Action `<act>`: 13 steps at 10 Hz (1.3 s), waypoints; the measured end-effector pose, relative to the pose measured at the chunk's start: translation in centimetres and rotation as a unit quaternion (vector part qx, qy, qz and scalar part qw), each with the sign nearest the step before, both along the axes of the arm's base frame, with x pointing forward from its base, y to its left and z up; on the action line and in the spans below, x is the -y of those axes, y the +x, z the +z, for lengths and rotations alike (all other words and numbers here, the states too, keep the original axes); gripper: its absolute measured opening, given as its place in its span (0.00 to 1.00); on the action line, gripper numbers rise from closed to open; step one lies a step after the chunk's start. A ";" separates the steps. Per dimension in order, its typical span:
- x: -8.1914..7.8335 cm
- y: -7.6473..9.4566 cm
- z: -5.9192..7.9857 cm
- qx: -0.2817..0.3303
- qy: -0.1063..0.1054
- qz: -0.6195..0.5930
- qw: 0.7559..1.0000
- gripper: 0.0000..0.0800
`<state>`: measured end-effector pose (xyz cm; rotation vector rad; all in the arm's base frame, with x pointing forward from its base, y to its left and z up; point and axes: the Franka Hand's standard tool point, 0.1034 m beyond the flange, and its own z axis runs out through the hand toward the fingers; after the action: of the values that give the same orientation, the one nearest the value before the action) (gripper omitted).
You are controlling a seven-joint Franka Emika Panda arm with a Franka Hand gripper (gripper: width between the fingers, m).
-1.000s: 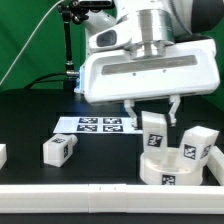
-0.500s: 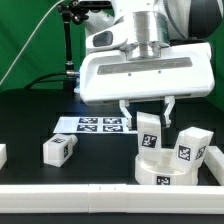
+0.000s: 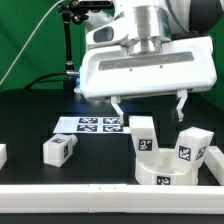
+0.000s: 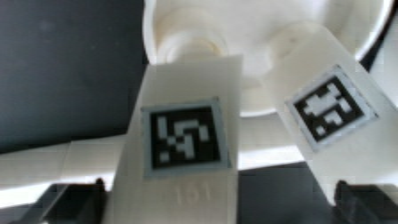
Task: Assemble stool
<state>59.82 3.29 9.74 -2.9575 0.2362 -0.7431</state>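
Note:
The round white seat (image 3: 163, 172) lies at the exterior view's right, near the front bar. Two white tagged legs stand on it: one leg (image 3: 144, 135) directly under my gripper, a second leg (image 3: 190, 148) to its right. My gripper (image 3: 150, 108) is open just above the first leg, its fingers spread to either side, the left one still right beside it. In the wrist view the first leg (image 4: 187, 135) and the second leg (image 4: 331, 100) rise from the seat (image 4: 222, 25), with the gripper (image 4: 217, 205) open around the first leg. A loose leg (image 3: 58, 150) lies at the left.
The marker board (image 3: 98, 124) lies flat behind the seat. A long white bar (image 3: 100, 196) edges the table's front. Another white part (image 3: 2, 155) shows at the far left edge. A black stand (image 3: 68, 50) rises at the back.
The gripper has opened and lifted, letting go of the leg it held. That leg stays upright on the seat.

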 end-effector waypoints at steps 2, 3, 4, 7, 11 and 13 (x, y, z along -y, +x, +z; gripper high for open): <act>0.2 0.0 0.5 -0.006 0.004 0.000 1.000 0.81; 0.6 0.1 0.9 -0.010 0.005 0.000 1.000 0.81; 0.9 0.3 1.2 -0.014 0.008 0.000 1.000 0.81; 0.2 -0.1 0.8 -0.022 0.011 0.002 1.000 0.81; 0.2 -0.2 0.6 -0.034 0.011 0.014 0.999 0.81; 0.8 0.0 0.9 -0.036 0.002 0.029 0.999 0.81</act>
<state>59.84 2.49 10.65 -2.9769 0.1559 -0.6297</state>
